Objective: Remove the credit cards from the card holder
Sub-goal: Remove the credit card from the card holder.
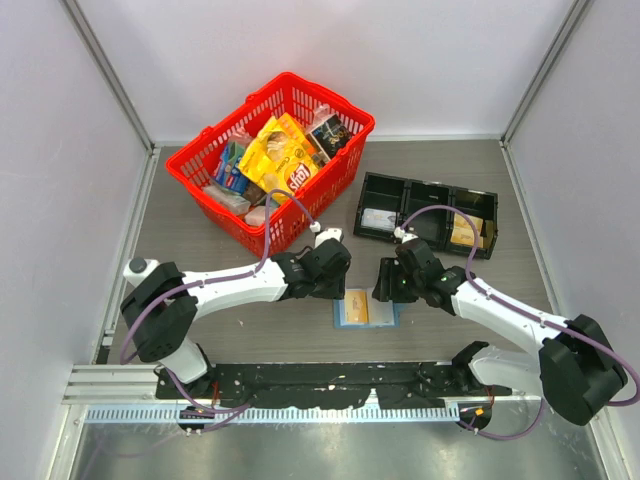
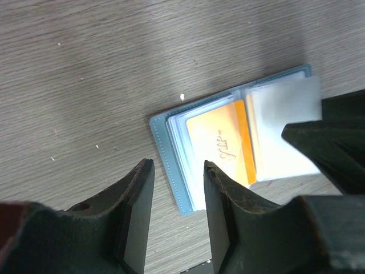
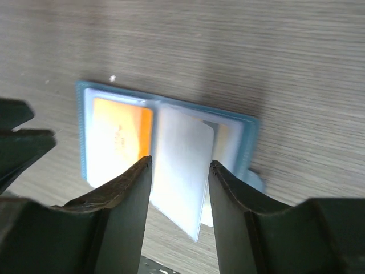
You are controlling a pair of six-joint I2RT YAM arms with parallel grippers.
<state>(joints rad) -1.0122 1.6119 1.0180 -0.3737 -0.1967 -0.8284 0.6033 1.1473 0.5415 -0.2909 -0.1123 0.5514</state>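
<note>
Hovering over the open wallet (image 1: 365, 308) in front of the black tray (image 1: 430, 185), we hold the left end effector (image 2: 177, 165) and right end effector (image 3: 181, 162) apart to reach its orange card (image 2: 219, 142).

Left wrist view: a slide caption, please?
Left gripper, open, above the open card holder; an orange credit card shows in its pocket.

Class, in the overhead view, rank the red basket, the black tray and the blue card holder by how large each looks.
1. red basket, largest
2. black tray
3. card holder, clearly smallest
</note>
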